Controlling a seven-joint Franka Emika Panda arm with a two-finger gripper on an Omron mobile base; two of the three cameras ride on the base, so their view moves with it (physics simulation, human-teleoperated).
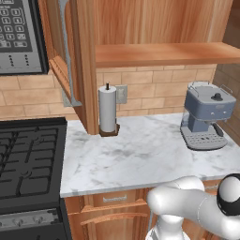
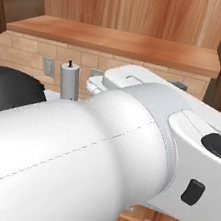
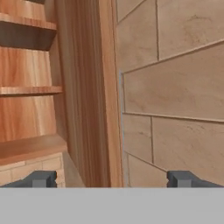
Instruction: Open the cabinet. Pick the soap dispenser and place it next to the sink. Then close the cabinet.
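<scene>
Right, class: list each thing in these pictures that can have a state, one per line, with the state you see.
cabinet: open, left door swung out toward the stove, shelf floor bare where it shows
gripper: open, jaws wide apart, holding nothing
paper towel roll: upright on its brown base on the counter
coffee machine: upright on the counter, near the wall

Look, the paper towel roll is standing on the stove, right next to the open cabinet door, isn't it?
Not quite. The paper towel roll stands upright on the marble counter, not on the stove. The left base view shows it. The rest is right: it is beside the open cabinet door.
</scene>
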